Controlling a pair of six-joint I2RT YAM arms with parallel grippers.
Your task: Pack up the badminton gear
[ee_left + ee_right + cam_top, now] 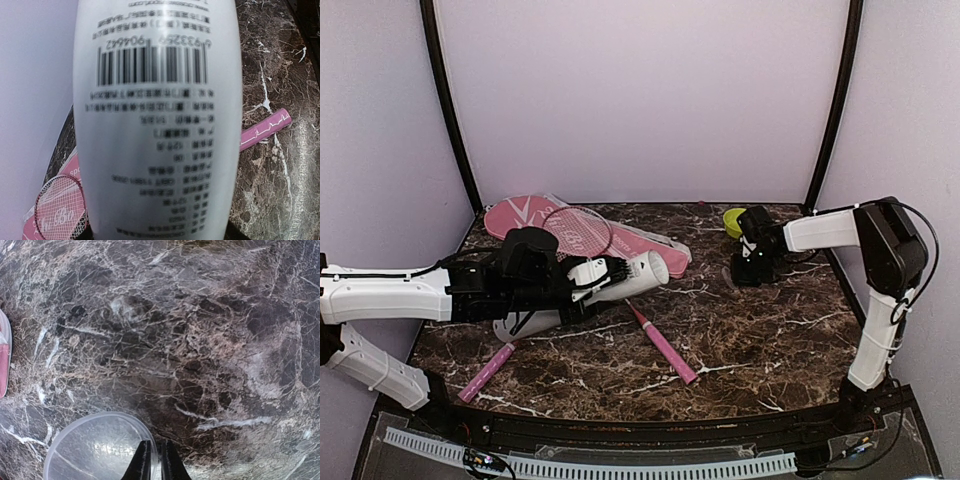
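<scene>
- Left hand (595,278) grips the tube (642,271), left of centre above the tabletop (770,330).
- Right hand (155,447) is about to pinch a clear lid (95,450) by its rim.
- Both rackets (665,348) lie by the tube, with the cover (520,218) behind.

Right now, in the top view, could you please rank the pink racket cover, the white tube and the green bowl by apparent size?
Largest to smallest:
1. pink racket cover
2. white tube, partly hidden
3. green bowl, partly hidden, clearly smallest
</scene>
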